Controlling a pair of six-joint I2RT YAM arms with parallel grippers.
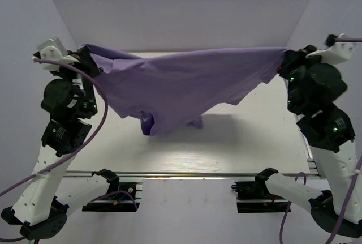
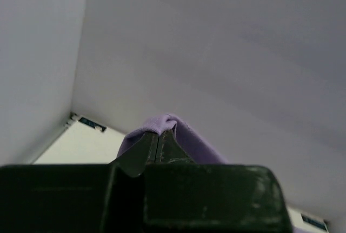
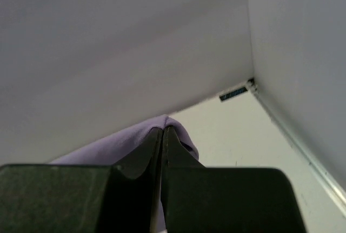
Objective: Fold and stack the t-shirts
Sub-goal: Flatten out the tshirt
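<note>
Top edge of the t-shirt [image 1: 181, 85] is being held taut between both sides. The left end effector [image 2: 158, 135] is pinching one end of the cloth, its fingers pressed together on a small fold of lavender fabric. The right end effector [image 3: 163, 130] is gripping the opposite end the same way, jaws closed on the cloth. The garment is hanging raised over the white surface [image 1: 237, 148], sagging in the middle. Its lowest folds are drooping towards the surface; contact cannot be told.

Left arm [image 1: 59, 114] and right arm [image 1: 319, 99] raised, spread wide apart; left fingers [image 2: 141, 154], right fingers [image 3: 143, 154] pressed together
</note>
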